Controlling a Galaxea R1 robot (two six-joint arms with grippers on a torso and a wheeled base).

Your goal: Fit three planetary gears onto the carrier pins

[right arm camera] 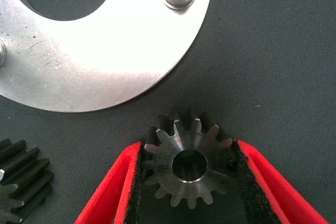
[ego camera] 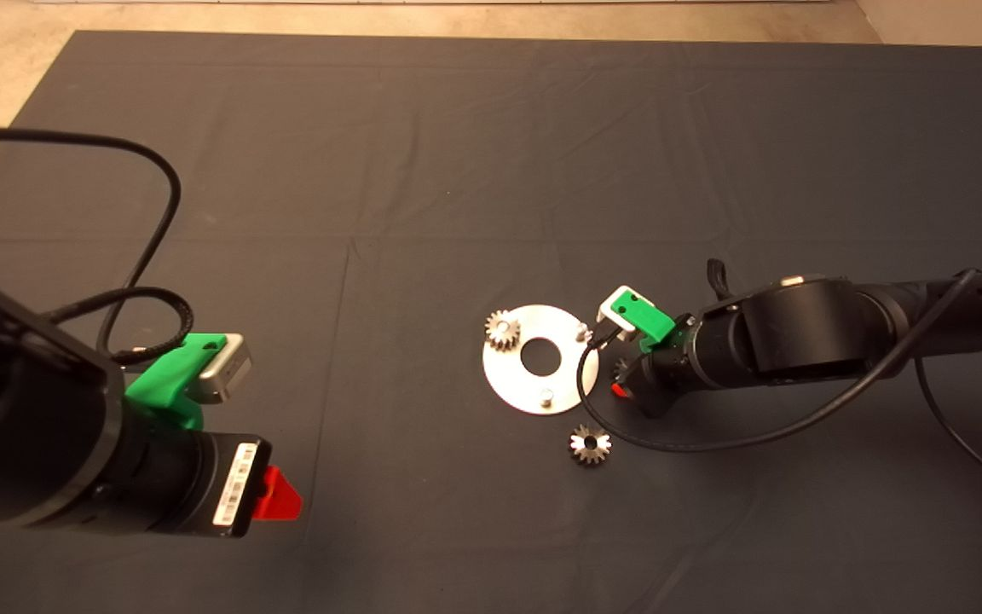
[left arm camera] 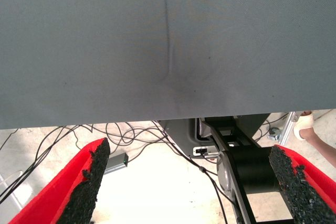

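The round silver disc [ego camera: 540,388] lies mid-mat with its three carrier pins. One planetary gear [ego camera: 502,329] sits on the far-left pin. The other two pins [ego camera: 580,333] [ego camera: 546,396] are bare. A second gear [ego camera: 590,444] lies loose on the mat in front of the disc. My right gripper [ego camera: 620,379] is low at the disc's right edge. In the right wrist view its pads [right arm camera: 242,177] press both sides of a third gear [right arm camera: 188,163] lying flat beside the disc [right arm camera: 121,51]. My left gripper [ego camera: 278,499] waits at the lower left, open [left arm camera: 191,182].
A black cable [ego camera: 678,439] loops from the right arm over the mat near the loose gear. The left wrist view looks past the mat's edge at floor cables, the robot's base and a person's shoe [left arm camera: 306,123].
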